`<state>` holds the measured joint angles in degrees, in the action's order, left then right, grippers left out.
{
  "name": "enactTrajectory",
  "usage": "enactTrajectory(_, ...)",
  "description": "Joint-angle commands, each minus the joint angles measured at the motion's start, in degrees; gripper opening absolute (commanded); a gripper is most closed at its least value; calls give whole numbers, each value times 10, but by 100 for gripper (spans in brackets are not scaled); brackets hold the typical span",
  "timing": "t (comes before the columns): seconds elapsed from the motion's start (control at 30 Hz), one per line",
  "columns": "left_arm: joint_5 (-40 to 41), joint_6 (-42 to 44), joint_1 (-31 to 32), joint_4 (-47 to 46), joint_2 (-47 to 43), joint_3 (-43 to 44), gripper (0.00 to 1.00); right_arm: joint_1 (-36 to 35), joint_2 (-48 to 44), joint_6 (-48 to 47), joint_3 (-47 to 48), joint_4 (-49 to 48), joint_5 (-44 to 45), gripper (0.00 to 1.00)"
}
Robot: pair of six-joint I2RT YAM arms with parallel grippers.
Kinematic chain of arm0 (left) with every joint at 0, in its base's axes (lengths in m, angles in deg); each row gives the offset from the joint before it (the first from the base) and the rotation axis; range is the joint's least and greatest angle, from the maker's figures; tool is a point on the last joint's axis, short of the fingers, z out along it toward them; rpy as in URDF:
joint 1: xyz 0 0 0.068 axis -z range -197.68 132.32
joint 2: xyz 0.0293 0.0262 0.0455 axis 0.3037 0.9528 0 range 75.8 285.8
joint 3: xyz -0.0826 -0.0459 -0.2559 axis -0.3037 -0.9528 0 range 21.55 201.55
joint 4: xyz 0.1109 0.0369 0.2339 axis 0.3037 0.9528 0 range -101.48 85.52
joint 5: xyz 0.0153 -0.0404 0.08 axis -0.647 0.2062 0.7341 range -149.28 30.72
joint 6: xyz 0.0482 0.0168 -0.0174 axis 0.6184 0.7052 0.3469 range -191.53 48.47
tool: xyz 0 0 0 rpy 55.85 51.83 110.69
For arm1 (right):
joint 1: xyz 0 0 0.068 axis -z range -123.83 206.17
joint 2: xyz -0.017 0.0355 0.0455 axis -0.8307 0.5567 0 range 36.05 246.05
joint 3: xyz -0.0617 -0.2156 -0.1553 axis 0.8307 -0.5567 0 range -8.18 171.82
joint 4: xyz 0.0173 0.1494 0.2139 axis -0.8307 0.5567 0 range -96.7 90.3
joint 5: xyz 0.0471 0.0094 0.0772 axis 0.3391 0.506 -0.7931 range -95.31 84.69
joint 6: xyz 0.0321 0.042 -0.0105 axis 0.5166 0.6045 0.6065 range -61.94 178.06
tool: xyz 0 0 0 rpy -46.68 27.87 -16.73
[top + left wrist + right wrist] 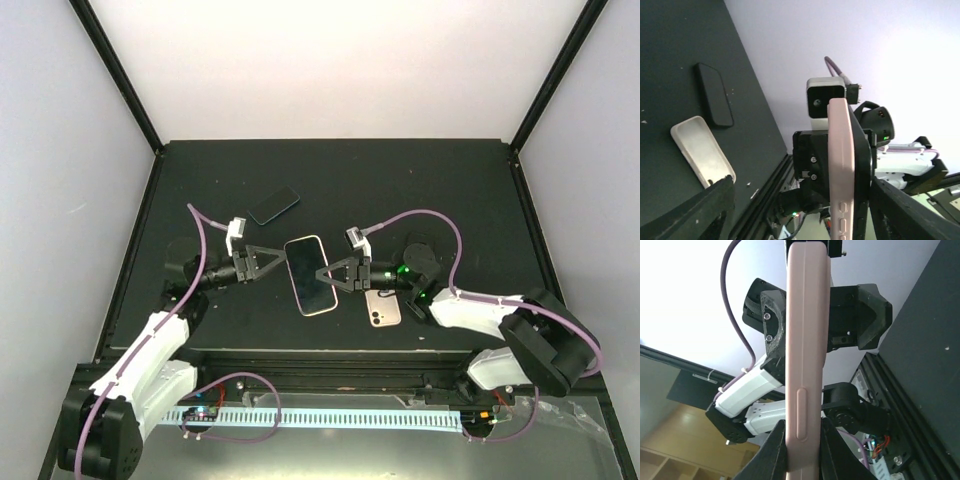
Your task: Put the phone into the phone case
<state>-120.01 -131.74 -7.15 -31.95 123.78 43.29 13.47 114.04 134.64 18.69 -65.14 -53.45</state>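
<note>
1. I see the phone [310,275] lifted off the table [450,190] at centre. Its screen faces up, a pink rim runs all round, and its long axis runs near to far with a slight tilt.
2. The right gripper [328,273] has it by the right long edge. On my right wrist feed both fingers [776,452] press the pink edge from either side, clamped on it.
3. The left gripper [281,262] sits at the phone's left long edge. On my left wrist feed its fingers [695,215] stand wide apart, with the phone edge-on between them and touching neither that I can see.
4. The case [382,307] lies flat on the table, just beside the phone's near right corner and on the near side of the right gripper. The left wrist feed shows its hollow side up.
5. A dark slab [274,205] lies flat on the table beyond the left gripper, well apart from the case.
6. I cannot tell whether the pink rim is the phone's own body or a cover.
</note>
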Motion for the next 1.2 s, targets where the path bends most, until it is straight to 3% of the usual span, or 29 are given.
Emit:
enactTrajectory(0.0, -23, -54, -2, -95, -4, -5, 71, -2, 8, 50, 2, -111, -14, 13)
enactTrajectory(0.27, -23, -99, 2, -161, 16, -18, 66, -14, 42, 73, 4, -151, -10, 13)
enactTrajectory(0.53, -9, -103, 3, -146, 21, -15, 26, -17, 58, 79, 2, -159, -9, 13)
enactTrajectory(0.73, -2, -84, 3, -89, 27, -5, 2, -16, 58, 62, 1, -132, -4, 18)
enactTrajectory(1.0, 10, -25, 3, 24, 24, 25, 3, -16, 60, 42, 1, -80, 11, 16)
enactTrajectory(1.07, 9, -19, 3, 38, 24, 32, 7, -17, 61, 48, -1, -81, 20, 15)
enactTrajectory(1.17, 9, -25, 3, 41, 24, 33, 20, -17, 61, 66, -5, -95, 44, 14)
